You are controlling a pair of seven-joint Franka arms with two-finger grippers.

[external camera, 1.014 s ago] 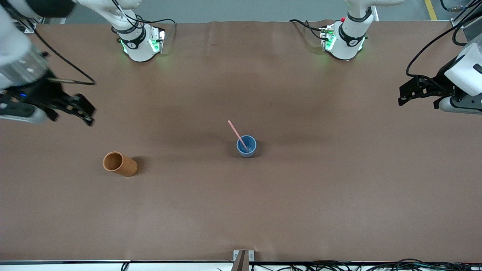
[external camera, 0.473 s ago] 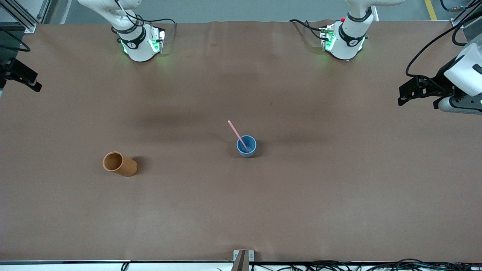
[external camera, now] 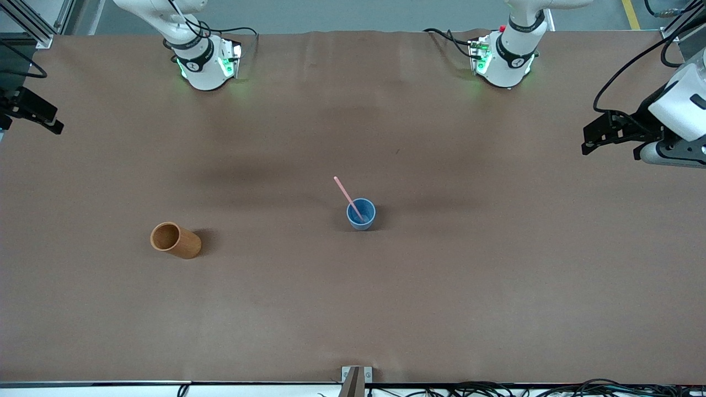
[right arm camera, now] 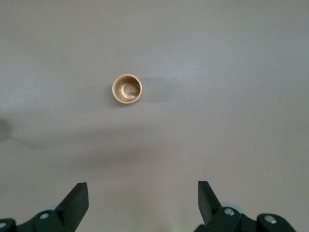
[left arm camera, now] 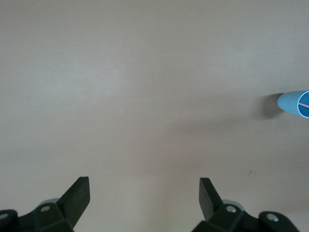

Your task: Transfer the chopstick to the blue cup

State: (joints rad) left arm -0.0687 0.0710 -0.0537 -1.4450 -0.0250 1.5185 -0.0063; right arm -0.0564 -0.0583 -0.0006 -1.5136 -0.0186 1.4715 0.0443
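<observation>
Since the chopstick (external camera: 348, 198) leans inside the blue cup (external camera: 361, 214), both grippers, left (external camera: 598, 135) & right (external camera: 34, 114), hang wide open, empty, well apart from it.

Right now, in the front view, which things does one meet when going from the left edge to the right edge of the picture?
Right end effector → orange-brown cup → blue cup, holding the chopstick → left end effector. Both end effectors are open and hold nothing.
</observation>
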